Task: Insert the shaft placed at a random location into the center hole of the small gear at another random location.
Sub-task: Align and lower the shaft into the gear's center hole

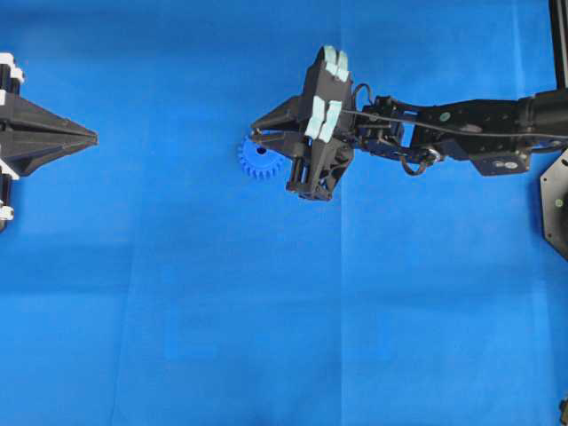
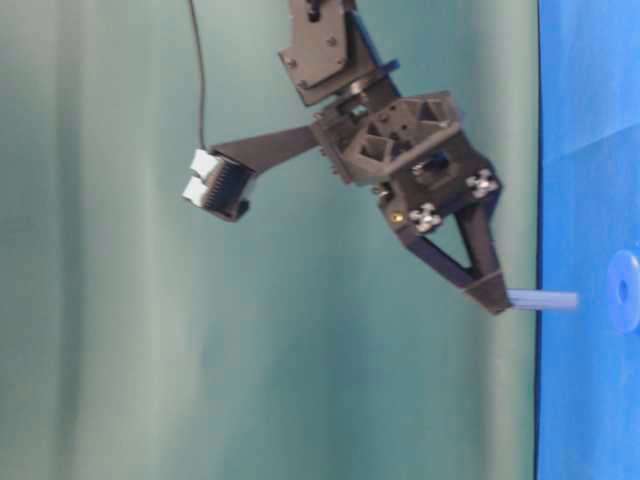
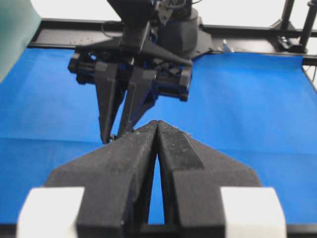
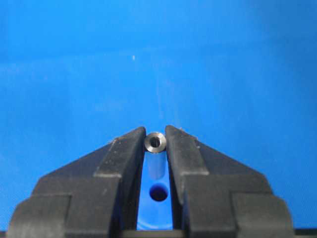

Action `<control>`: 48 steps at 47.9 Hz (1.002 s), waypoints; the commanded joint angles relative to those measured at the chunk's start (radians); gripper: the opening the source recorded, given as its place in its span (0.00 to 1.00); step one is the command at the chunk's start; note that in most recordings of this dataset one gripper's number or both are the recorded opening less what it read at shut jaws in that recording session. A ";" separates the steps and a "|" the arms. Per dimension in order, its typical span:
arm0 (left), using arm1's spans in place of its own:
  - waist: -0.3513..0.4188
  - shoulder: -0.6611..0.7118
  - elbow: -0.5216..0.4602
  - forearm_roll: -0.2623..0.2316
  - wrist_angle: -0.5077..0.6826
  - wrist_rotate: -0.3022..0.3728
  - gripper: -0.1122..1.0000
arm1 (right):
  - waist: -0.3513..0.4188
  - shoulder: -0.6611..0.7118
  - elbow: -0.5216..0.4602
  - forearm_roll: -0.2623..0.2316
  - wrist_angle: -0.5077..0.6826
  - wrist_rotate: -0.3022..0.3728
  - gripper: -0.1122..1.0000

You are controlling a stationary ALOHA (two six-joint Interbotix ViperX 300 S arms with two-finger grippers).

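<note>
A blue cloth [image 1: 266, 337] covered the whole table. Near its middle, a little toward the far edge in the overhead view, lay the small gear [image 1: 257, 161], a bright-blue toothed wheel resting flat. The right gripper [image 1: 255, 135] reached in from the right side and hung over the gear's edge, so that part of the wheel was hidden beneath the black fingers.

Those fingers were pinched onto the shaft [image 4: 155, 143], a thin silvery pin. In the right wrist view its shiny rounded end sat squeezed between the two fingertips, and below it, in the gap between the fingers, showed blue plastic with the center hole [image 4: 158, 192], small, dark and round. From table level the shaft [image 2: 543, 299] pointed toward the cloth, its tip close to the gear [image 2: 626, 290] but apart from it, a sliver of space between them, and not lined up with the gear's middle.

The left gripper [image 1: 92, 138] sat at the far left edge of the table, well apart from the gear, its fingers pressed together with nothing between them.
</note>
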 commanded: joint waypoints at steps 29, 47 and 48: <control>0.002 0.005 -0.011 0.002 -0.005 -0.002 0.10 | -0.002 0.043 -0.015 0.000 -0.008 0.002 0.13; 0.002 0.005 -0.011 0.002 -0.005 -0.002 0.10 | -0.002 0.067 -0.015 0.005 -0.011 0.005 0.13; 0.002 0.005 -0.009 0.002 -0.005 -0.002 0.10 | -0.002 0.069 -0.015 0.005 -0.011 0.005 0.13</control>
